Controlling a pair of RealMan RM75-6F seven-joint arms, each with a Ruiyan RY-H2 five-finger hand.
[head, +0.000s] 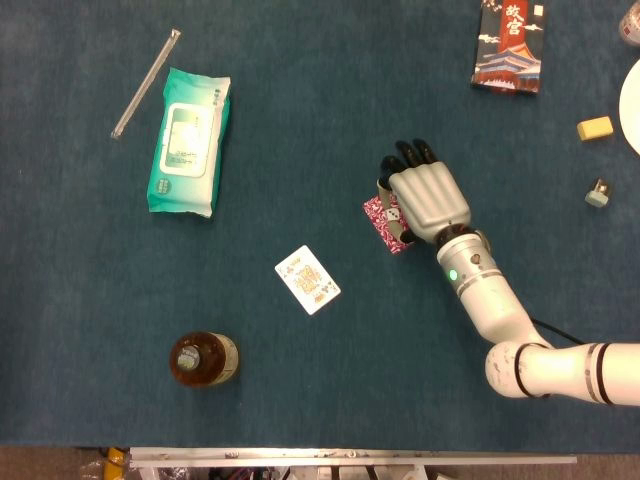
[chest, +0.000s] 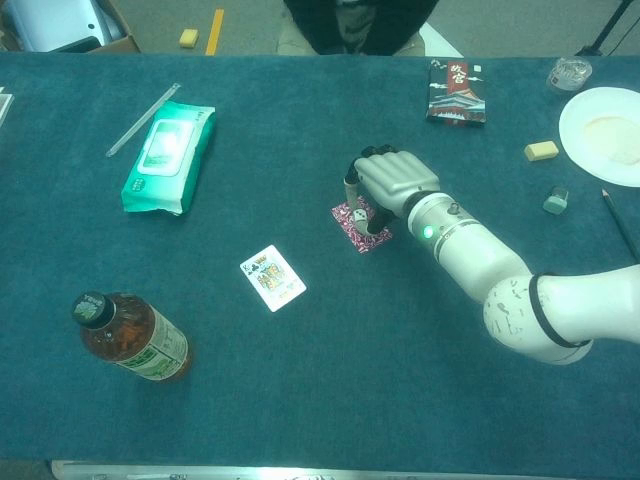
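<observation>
Near the middle of the bench (head: 300, 380), the right hand (head: 428, 195) sits palm-down over a red-patterned face-down card (head: 383, 222), covering its right part. The card lies flat on the blue cloth, its left edge and lower corner showing beside the thumb. The fingers (head: 412, 155) are curled downward, dark tips pointing away from the robot; whether thumb and fingers actually pinch the card or only press on it I cannot tell.

From overhead the back of the hand shows, and also the thumb and fingers, with a white die between thumb and finger. The chest view looks in from the front: there the right hand (chest: 393, 178) arches over the face-down card (chest: 352, 222), its thumb reaching down onto the card's patterned back (the contact itself is too small to make out).

A face-up playing card (head: 307, 279) lies near, to the lower left, apart from the hand. Further off are a tea bottle (head: 203, 359), a green wet-wipes pack (head: 188, 139), a clear straw (head: 146, 82) and a dark card box (head: 510, 45). No left hand appears.
</observation>
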